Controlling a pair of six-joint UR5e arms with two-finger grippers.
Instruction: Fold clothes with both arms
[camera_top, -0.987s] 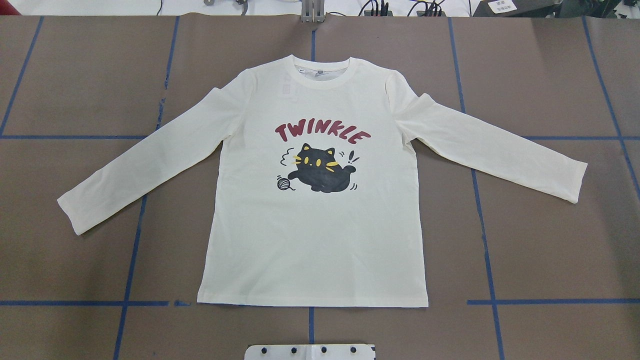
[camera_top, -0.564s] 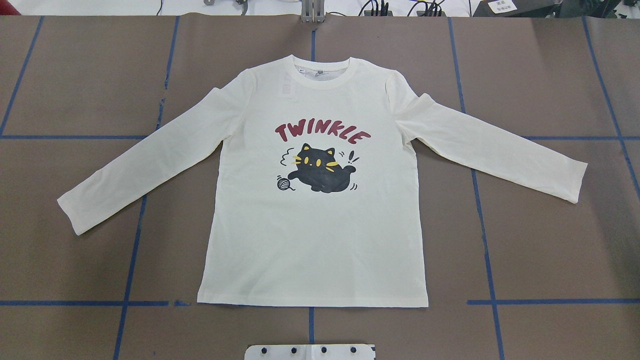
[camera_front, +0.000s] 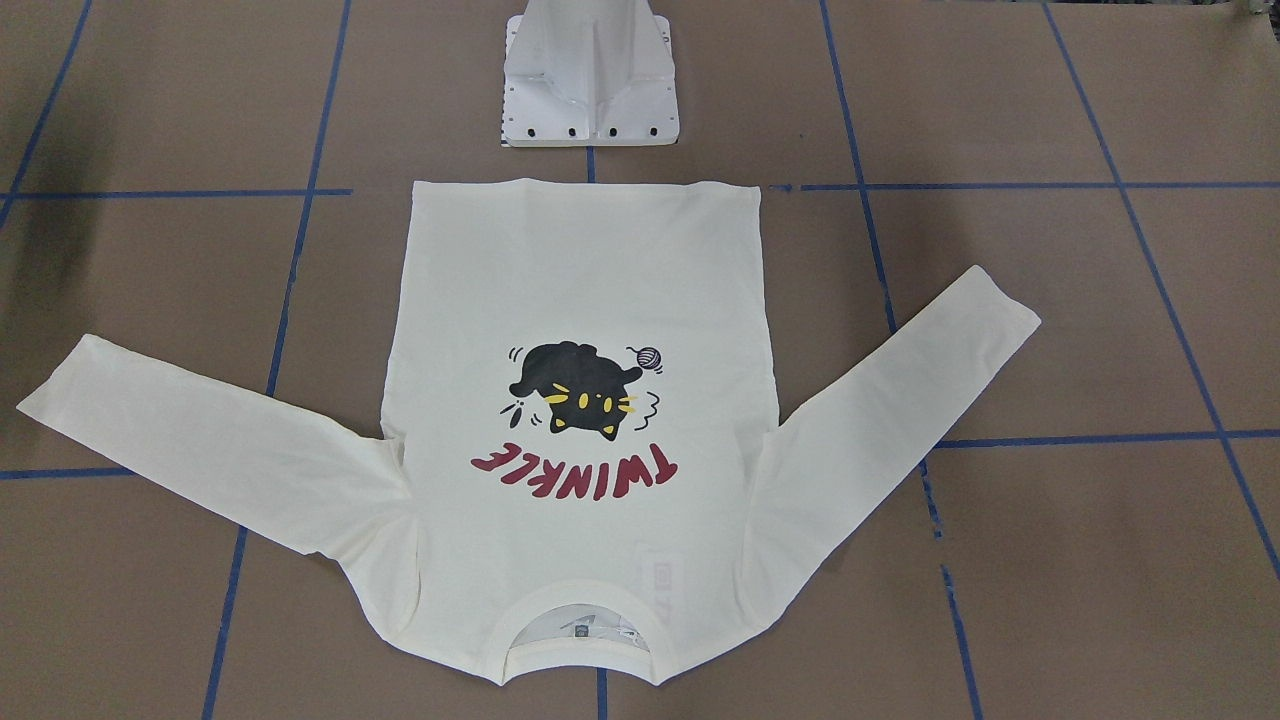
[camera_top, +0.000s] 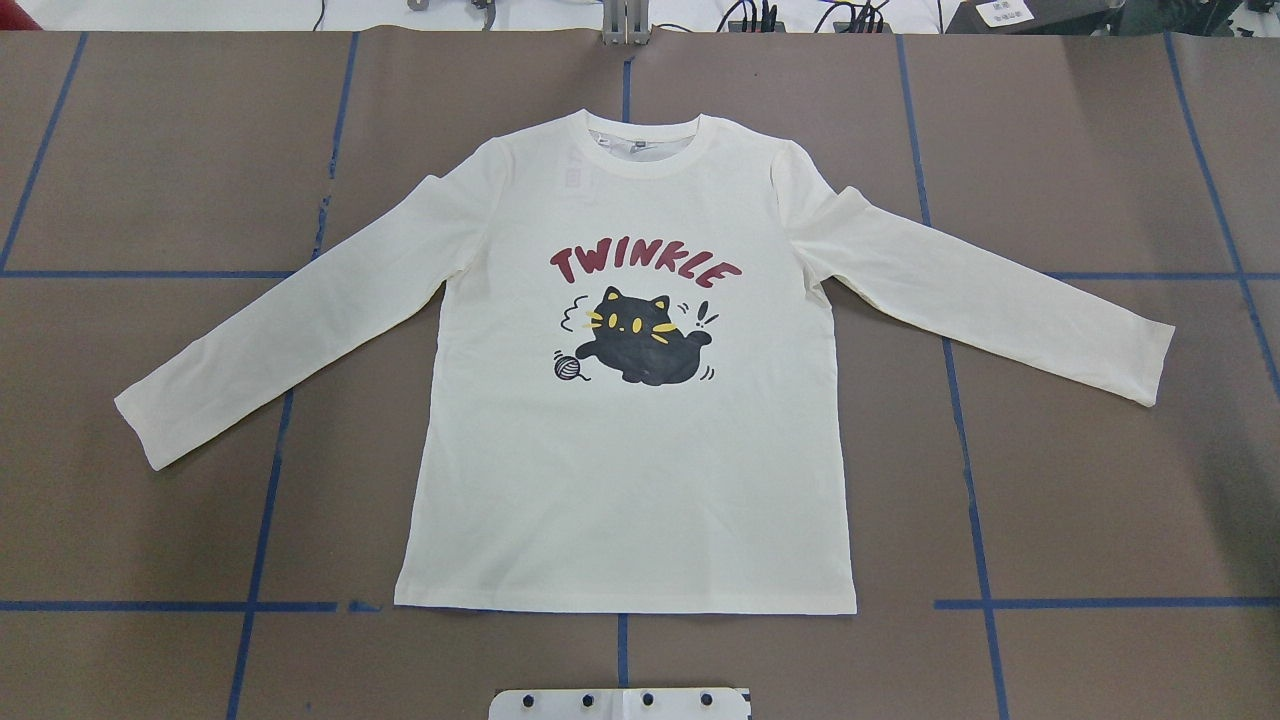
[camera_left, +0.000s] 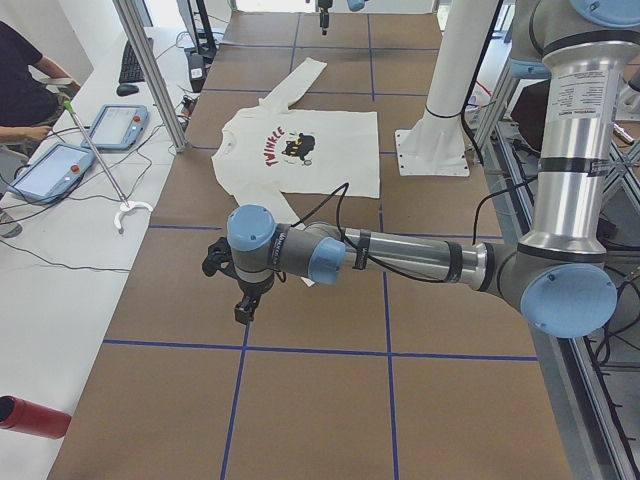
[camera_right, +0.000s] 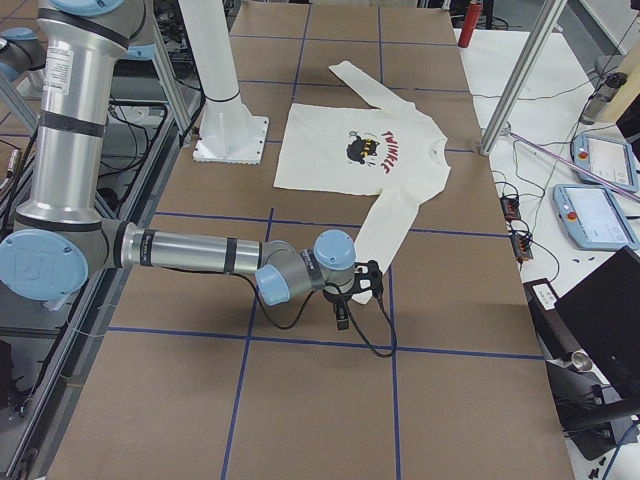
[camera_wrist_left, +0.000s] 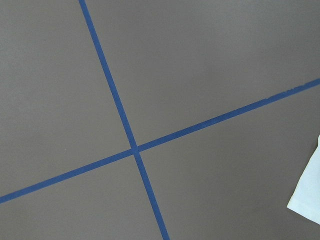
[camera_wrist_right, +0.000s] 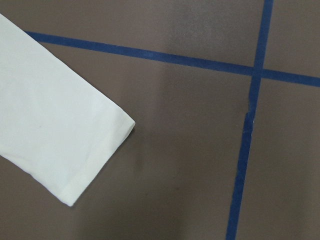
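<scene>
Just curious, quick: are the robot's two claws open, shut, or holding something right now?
Left gripper: cannot be told, side view only.
Right gripper: cannot be told, side view only.

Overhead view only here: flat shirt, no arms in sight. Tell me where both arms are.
Observer: In exterior left, the left arm stretches high over the table, left gripper pointing down near the T-shirt's sleeve end.
Operator: Now the right one.
Observer: In exterior right, the right arm is lower, right gripper beside the right-side cuff, which lies flat.
Operator: Report the jaws.
Observer: Cannot tell; only side views show them. The left wrist camera catches just the left-side cuff at its edge.
</scene>
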